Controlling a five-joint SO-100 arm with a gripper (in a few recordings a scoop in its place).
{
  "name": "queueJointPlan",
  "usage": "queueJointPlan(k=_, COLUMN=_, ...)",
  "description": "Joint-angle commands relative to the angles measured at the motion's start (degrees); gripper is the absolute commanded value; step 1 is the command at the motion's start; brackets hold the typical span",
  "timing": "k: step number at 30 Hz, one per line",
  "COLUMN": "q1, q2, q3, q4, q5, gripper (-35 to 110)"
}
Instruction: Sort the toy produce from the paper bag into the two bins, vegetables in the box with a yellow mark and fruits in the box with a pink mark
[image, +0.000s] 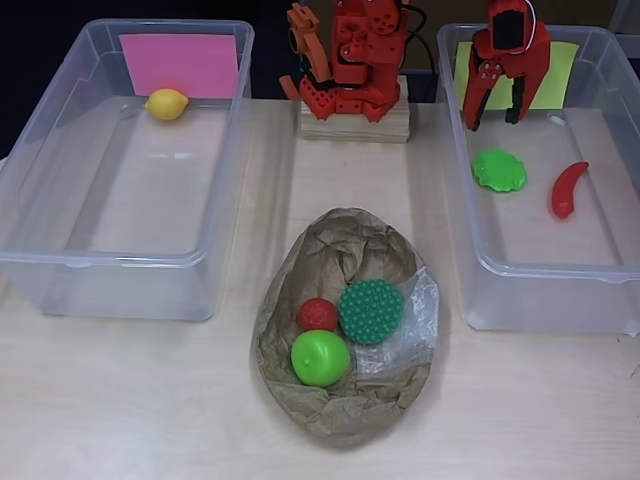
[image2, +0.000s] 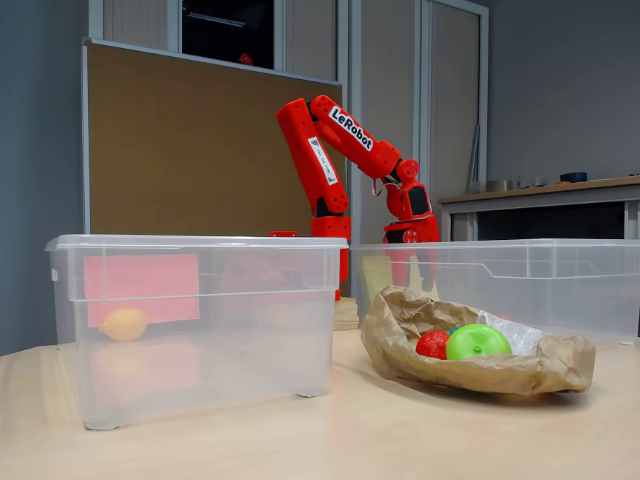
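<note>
In the fixed view the right bin (image2: 600, 285) runs off frame, its wall blurring the claw (image2: 410, 262).

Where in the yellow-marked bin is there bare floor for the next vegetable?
Bare floor lies along the yellow-marked bin's front wall, nearer the camera than the green leafy vegetable and red chili. The claw crowds the back.

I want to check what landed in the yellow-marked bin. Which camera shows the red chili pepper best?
The overhead view: the red chili pepper lies in plain sight on the floor of the yellow-marked bin, beside the green leafy piece. In the fixed view, that bin's cloudy wall hides it.
</note>
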Motion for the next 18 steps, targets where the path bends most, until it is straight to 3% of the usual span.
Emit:
queueJointPlan(k=1, q1=0.7, q2=2.5, q3=-2.5, q4=3.3, q5=-1.1, gripper=25)
queueJointPlan(k=4, q1=3.7, q2=3.2, q3=-9.4, q4=9.4, q5=-7.6, gripper=24)
queueJointPlan(k=9, q1=12.7, q2=-1.7, q3=-25.8, q4=16.0, q5=-32.0, gripper=20)
queueJointPlan(k=14, q1=21.4, q2=-9.6, q3=-41.6, q4=21.6, q5=-49.7, gripper=5)
queueJointPlan(k=18, q1=28.8, q2=-12.3, q3=-49.3, q4=25.7, q5=-62.1, gripper=5)
